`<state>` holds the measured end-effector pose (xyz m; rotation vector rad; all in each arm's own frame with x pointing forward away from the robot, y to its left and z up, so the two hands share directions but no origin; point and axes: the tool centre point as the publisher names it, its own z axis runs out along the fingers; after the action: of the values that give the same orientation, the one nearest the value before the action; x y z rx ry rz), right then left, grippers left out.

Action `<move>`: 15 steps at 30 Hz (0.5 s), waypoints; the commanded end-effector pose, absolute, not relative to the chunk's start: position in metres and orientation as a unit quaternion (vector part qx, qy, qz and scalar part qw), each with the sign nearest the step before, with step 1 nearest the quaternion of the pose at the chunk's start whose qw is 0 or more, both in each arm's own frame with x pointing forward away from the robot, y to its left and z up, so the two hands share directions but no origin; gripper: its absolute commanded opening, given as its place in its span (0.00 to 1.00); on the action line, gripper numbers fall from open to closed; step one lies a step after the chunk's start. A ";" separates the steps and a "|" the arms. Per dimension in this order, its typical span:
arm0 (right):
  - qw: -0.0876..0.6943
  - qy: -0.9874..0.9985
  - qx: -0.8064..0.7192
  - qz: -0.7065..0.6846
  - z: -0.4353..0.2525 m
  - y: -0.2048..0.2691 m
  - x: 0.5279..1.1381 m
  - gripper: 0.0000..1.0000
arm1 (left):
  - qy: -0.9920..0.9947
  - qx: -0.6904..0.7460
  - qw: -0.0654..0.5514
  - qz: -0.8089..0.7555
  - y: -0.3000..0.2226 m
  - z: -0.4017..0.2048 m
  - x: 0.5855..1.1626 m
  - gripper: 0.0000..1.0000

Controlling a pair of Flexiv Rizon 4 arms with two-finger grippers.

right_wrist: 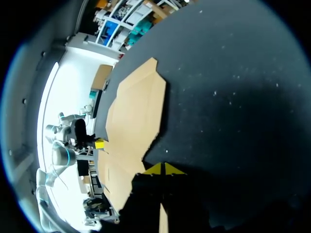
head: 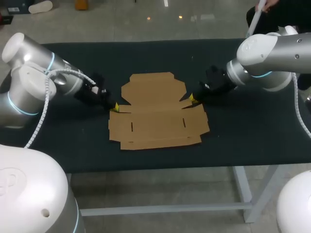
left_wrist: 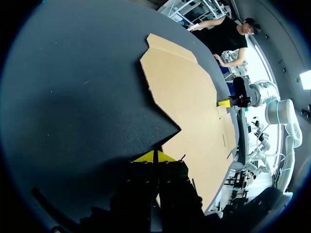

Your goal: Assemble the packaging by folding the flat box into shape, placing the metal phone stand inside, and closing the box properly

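Flat box [head: 158, 116]: lies unfolded at the middle of the tabletop [head: 243, 136], about midway between its left and right edges. All panels and flaps are spread flat against the surface, so no walls stand and no compartment is formed. The upper face shows plain brown cardboard with two short slots in the wide panel nearer the near edge. The narrower lid panel with angled corners points toward the far edge.

Left gripper [head: 114, 108]: positioned low at the box's left side, at the notch between the lid panel and the wide panel. In the left wrist view, the left gripper [left_wrist: 154, 156] has its fingers closed together, the yellow tips meeting, with the cardboard [left_wrist: 187, 97] just ahead and beside them. No material is visible between the fingers.

Right gripper [head: 192, 98]: positioned low at the matching notch on the box's right side. In the right wrist view, the right gripper [right_wrist: 164, 168] likewise has its fingers closed tip to tip, just beside the box edge [right_wrist: 136, 111]
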<state>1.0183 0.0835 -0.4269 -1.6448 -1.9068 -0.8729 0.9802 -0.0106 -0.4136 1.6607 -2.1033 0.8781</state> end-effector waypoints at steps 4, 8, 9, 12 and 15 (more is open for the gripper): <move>0.238 -0.696 -0.598 -0.319 -0.428 0.086 1.018 0.00 | -0.740 0.577 0.168 0.303 -0.016 -0.417 0.986 0.00; 0.236 -0.695 -0.598 -0.321 -0.426 0.087 1.016 0.00 | -0.742 0.574 0.167 0.304 -0.019 -0.414 0.986 0.00; 0.235 -0.696 -0.598 -0.321 -0.425 0.087 1.016 0.00 | -0.742 0.574 0.167 0.304 -0.020 -0.413 0.986 0.00; 0.233 -0.696 -0.598 -0.322 -0.423 0.088 1.015 0.00 | -0.744 0.573 0.165 0.302 -0.021 -0.412 0.985 0.00; 0.231 -0.696 -0.600 -0.321 -0.422 0.089 1.014 0.00 | -0.744 0.574 0.164 0.300 -0.023 -0.411 0.985 0.00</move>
<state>1.0165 0.0878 -0.4233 -1.6418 -1.9088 -0.8827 0.9846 -0.0204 -0.4126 1.6313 -2.1171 0.8679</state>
